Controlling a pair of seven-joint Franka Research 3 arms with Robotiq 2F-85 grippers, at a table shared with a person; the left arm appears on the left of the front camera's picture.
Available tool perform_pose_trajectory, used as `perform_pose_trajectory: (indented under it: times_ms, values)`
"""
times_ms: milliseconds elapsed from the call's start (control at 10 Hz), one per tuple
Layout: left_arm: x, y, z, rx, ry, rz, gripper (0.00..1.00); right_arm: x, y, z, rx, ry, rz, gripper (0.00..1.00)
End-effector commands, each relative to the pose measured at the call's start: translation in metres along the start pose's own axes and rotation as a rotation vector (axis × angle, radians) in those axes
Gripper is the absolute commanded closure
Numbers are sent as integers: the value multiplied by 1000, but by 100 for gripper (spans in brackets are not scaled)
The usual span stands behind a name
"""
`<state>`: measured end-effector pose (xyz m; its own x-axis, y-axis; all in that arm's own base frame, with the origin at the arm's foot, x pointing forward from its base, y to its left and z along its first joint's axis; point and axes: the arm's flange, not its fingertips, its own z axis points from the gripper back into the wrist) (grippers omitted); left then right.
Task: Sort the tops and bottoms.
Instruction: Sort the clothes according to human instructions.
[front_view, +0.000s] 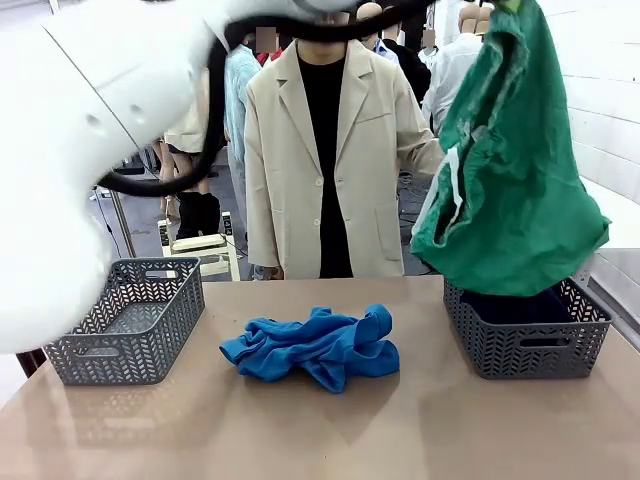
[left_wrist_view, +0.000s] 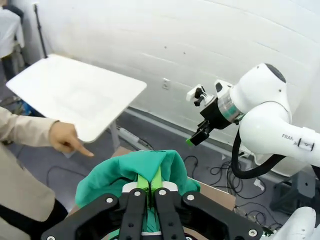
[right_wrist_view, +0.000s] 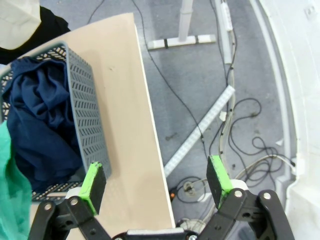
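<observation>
Left gripper (left_wrist_view: 150, 186) pinches green bottoms (front_view: 510, 180) between closed fingers, cloth hanging above grey basket (front_view: 525, 350); we note right gripper (right_wrist_view: 155, 172) spread wide, empty.

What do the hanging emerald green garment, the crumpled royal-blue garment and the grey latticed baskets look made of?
Emerald green garment: soft matte cloth, draping in loose folds. Royal-blue garment: soft matte fabric, possibly jersey, lying in rumpled creases. Grey latticed baskets: probably moulded plastic, matte, with stiff walls and a regular cut-out pattern.

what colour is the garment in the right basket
Dark navy garment, best seen in right wrist view.
</observation>
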<state>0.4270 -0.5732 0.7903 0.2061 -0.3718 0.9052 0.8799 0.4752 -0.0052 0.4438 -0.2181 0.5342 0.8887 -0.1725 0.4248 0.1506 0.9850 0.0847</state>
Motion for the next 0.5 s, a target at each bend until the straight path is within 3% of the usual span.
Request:
perform_pose_trajectory:
  times_ms: [0,400]
  values:
    - [73,27,-81,-48,41,72,100,-1,1,1,-16,11,-10,0]
    - [-8,37,-192,-136,142,299,100,-1,1,1,-16,11,-10,0]
